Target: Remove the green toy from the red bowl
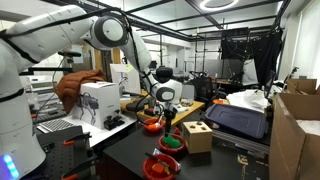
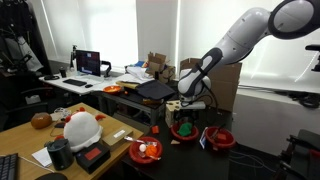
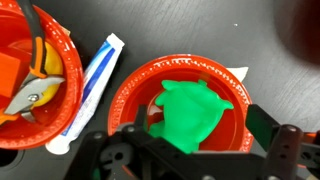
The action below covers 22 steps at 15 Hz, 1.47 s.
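The green toy is a bright green lumpy figure lying in the round red bowl on the dark table. In the wrist view my gripper is open just above the bowl, with one finger on each side of the toy and not closed on it. In both exterior views the gripper hangs right over the red bowl, and the green toy shows in it.
A red-orange dish with orange items sits beside the bowl, with a white and blue tube between them. A light wooden cube box stands close by. More red dishes and a black case are nearby.
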Each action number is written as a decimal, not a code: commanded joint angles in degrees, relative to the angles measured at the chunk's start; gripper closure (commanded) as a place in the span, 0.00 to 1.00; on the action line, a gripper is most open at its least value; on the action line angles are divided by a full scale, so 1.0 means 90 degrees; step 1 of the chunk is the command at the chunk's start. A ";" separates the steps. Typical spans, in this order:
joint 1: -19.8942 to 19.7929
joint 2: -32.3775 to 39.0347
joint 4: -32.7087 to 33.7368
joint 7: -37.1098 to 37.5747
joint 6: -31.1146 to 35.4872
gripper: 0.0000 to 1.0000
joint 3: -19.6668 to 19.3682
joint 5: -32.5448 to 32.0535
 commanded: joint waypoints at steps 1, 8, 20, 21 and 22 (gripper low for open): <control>-0.0051 0.0167 0.0103 -0.0147 0.0116 0.00 0.0006 0.0094; -0.0079 0.0444 0.0313 -0.0165 0.0190 0.00 -0.0002 0.0090; -0.0193 0.0254 0.0312 -0.0241 0.0066 0.98 0.0125 0.0177; -0.0153 0.0145 0.0242 -0.0212 0.0071 1.00 0.0110 0.0159; -0.0087 -0.0055 0.0107 -0.0178 0.0043 1.00 0.0081 0.0121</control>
